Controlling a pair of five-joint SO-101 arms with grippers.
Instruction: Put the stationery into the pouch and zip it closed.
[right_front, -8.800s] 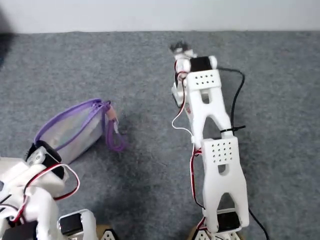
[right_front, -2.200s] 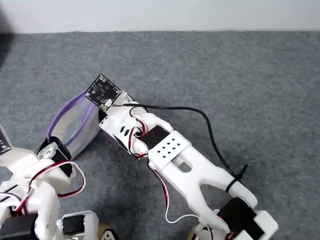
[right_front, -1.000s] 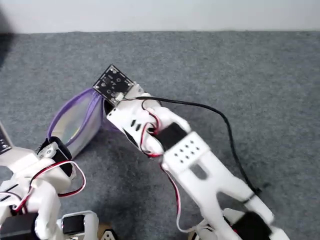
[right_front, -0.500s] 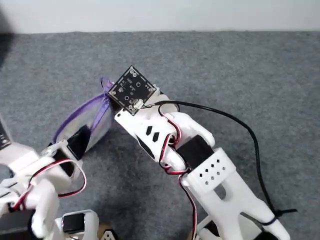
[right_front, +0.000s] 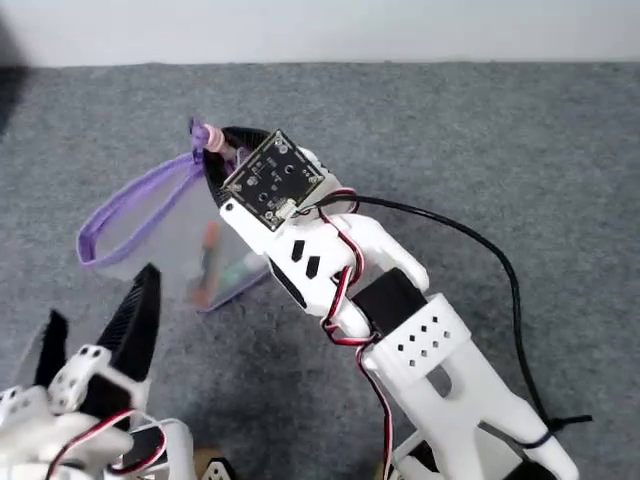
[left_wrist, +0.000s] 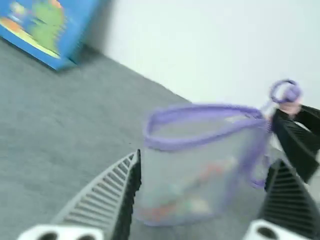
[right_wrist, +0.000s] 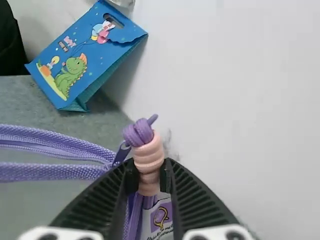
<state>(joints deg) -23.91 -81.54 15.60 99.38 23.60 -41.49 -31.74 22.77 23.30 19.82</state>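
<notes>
Grey carpet-like desk (right_front: 520, 140) with a plain white wall (right_wrist: 225, 75) behind it, that was the whole setup. The pouch (right_front: 165, 235) was a see-through one with purple zipper trim, sitting left of centre in the high view, and you could make out the stationery (right_front: 210, 262) through its side as orange and greenish shapes lying near the bottom. I couldn't tell what each item was.

The zipper pull (right_wrist: 144, 150), a pink bead with a purple knot on top, was at the pouch's far end. The right gripper (right_front: 228, 148) was clenched on it, bead pinched between the 2 black fingers. In the right wrist view 2 purple zipper strips ran together right at the pull.

The left gripper (right_front: 100, 300) was raised well above the desk, released and spread wide, a bit short of the pouch and not touching it. From its own camera the pouch sat framed between its 2 fingers.

A black cable (right_front: 470, 240) looped off the right arm. Further back a blue gift bag with a green dinosaur (right_wrist: 82, 60) leaned against the wall.
</notes>
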